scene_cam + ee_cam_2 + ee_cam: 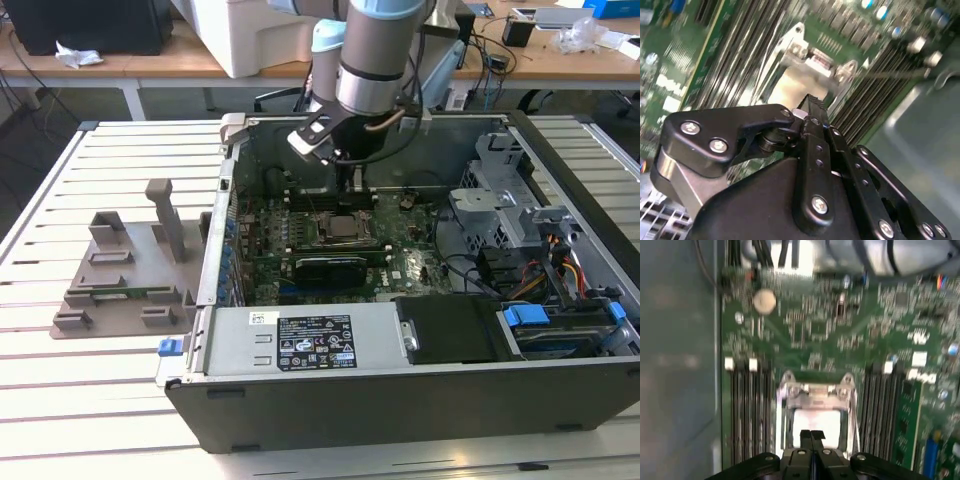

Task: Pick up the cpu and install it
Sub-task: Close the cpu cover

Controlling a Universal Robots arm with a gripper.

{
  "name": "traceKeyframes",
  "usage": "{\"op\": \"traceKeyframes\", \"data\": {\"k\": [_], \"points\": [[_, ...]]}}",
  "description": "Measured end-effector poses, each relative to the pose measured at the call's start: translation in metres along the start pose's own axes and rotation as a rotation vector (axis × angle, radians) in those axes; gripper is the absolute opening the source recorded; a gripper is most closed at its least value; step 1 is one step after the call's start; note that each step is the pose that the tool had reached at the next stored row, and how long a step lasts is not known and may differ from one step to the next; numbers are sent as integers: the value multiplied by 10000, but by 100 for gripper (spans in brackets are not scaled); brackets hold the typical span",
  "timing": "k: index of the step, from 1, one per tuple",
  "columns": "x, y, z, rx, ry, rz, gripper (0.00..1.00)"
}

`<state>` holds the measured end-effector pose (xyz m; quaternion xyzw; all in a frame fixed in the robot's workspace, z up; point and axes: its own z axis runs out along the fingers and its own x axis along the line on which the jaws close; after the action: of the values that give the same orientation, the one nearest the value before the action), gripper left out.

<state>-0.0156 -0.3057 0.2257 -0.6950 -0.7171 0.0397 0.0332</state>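
First wrist view showed the black gripper (811,434), jaws closed, over the flat, silvery, square cpu (818,420) in a metal frame (815,390).

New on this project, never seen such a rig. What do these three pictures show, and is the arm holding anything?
One robot arm with a two-finger gripper reaches into an open computer case lying on a slatted table. The exterior view is from a camera off the arm; both wrist views are from cameras riding on the arm, looking past the gripper at the green motherboard. The gripper is shut, nothing visible in it, above the socket, where a pale square, seemingly the cpu, lies. Whether it touches, I cannot tell. A grey tray sits beside the case, at the exterior view's left.
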Motion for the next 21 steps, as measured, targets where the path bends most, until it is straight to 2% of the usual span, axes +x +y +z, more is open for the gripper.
{"op": "traceKeyframes", "data": {"k": [4, 8, 12, 14, 16, 20, 21], "points": [[7, -202, 113, 2, 0, 1, 11], [-1, -205, 218, 0, 0, 2, 11], [-2, -195, 233, -1, 45, -6, 11], [-5, -159, 228, 7, 51, -1, 11], [-7, -81, 209, 5, 84, -13, 11], [-14, 113, 182, 99, 91, -16, 11], [-17, 202, 171, 139, 89, -16, 11]]}}
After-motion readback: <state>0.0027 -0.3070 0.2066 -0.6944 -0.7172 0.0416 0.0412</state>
